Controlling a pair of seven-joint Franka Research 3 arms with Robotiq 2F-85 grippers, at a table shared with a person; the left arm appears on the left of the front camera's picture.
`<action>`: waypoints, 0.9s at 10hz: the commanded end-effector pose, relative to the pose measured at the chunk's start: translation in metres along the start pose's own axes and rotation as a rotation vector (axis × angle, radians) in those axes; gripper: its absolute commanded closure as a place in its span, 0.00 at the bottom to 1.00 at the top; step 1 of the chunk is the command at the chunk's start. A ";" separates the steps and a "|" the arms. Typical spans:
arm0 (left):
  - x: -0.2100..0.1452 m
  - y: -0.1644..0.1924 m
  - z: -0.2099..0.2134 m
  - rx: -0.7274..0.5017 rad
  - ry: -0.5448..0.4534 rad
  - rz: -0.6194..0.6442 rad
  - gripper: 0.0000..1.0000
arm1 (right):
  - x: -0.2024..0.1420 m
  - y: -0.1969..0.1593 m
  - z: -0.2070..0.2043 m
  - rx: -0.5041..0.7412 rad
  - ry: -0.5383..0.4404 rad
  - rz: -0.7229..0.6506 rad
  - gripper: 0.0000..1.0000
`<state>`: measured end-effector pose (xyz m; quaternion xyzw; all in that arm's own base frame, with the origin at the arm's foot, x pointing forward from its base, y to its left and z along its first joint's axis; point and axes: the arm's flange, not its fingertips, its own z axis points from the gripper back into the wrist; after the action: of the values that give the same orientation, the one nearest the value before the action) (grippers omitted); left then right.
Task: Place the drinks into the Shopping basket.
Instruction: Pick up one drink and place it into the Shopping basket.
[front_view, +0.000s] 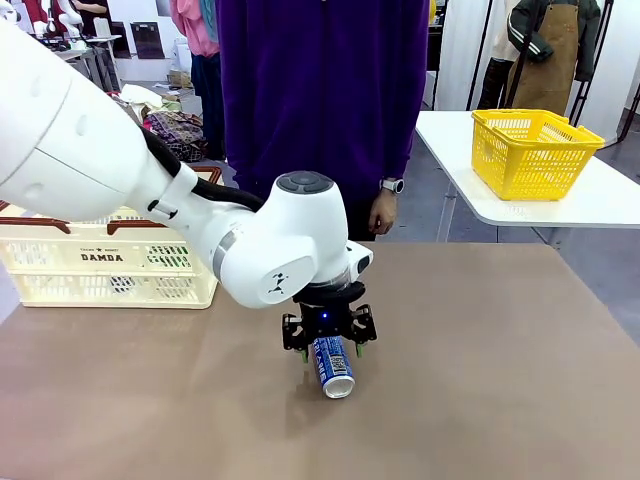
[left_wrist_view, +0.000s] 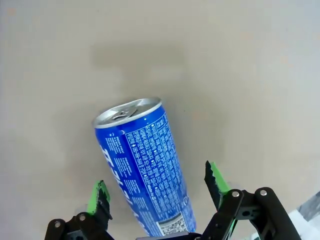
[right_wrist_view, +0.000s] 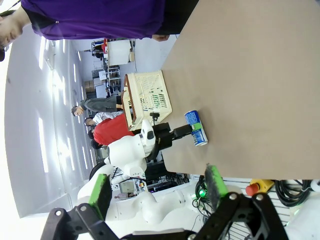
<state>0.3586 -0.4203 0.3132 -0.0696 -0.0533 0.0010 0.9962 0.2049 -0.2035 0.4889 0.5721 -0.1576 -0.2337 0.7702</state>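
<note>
A blue drink can (front_view: 334, 367) with white print and a silver top lies on its side on the brown table, near the front middle. My left gripper (front_view: 330, 350) hangs low over it, open, with one green pad on each side of the can and a gap on both sides. In the left wrist view the can (left_wrist_view: 142, 165) lies between the fingers (left_wrist_view: 215, 177), silver top pointing away. The cream Shopping basket (front_view: 100, 258) marked DAMDA stands at the table's far left. My right gripper (right_wrist_view: 157, 187) is open and holds nothing, well off the table's edge.
A person in a purple top (front_view: 320, 90) stands at the far side, one hand (front_view: 382, 215) hanging by the table edge. A yellow mesh basket (front_view: 530, 150) sits on a separate white table at the back right. Bare tabletop lies right of the can.
</note>
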 end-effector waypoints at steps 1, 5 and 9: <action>-0.002 -0.009 -0.007 0.013 -0.011 0.029 0.00 | 0.002 0.005 0.001 0.025 -0.006 -0.007 0.00; -0.006 -0.010 -0.011 0.026 0.009 0.033 0.58 | 0.002 0.005 0.001 0.025 -0.006 -0.007 0.00; -0.006 -0.002 -0.004 0.040 -0.015 0.044 1.00 | 0.002 0.005 0.001 0.025 -0.006 -0.007 0.00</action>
<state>0.3563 -0.4248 0.3050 -0.0645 -0.0472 0.0072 0.9968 0.2049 -0.2035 0.4889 0.5721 -0.1577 -0.2336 0.7703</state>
